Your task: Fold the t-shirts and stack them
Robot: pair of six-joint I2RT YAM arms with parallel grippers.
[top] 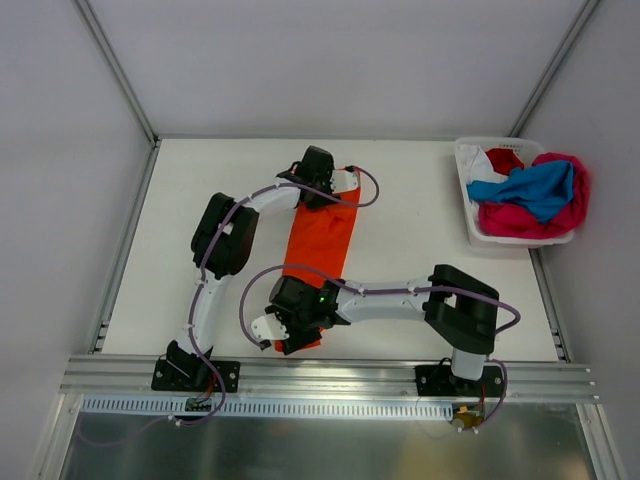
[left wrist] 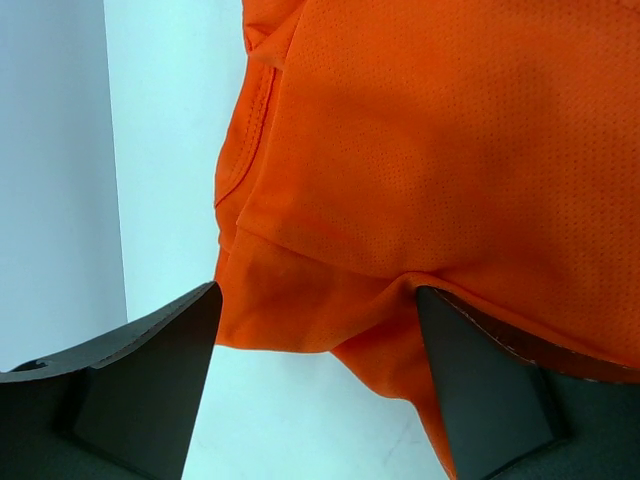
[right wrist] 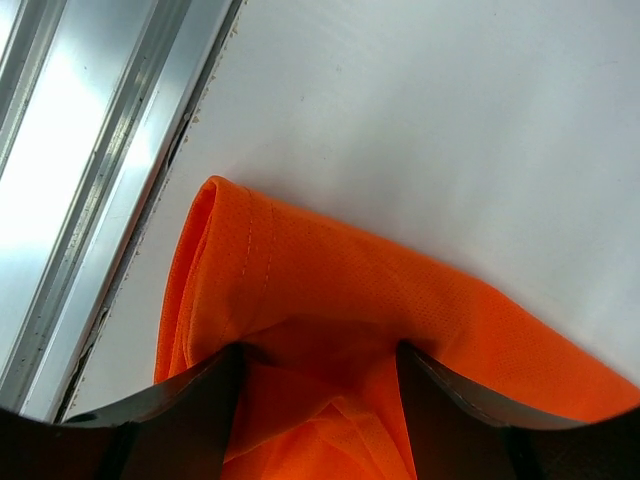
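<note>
Left gripper [left wrist: 315, 340] spread wide astride far end of orange t-shirt [top: 322, 238], right gripper [right wrist: 318, 385] around bunched near end, clamp unclear, likely readying end-to-end fold.

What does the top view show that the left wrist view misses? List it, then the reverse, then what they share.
Only the top view: the right gripper at the near end of the orange shirt, and the basket at the far right of the table, holding blue, red and pink shirts. Only the left wrist view: the cloth's mesh weave and a stitched seam close up, with cloth lying between the open left fingers. Both: the orange shirt, the left gripper at its far end, and the white table.
</note>
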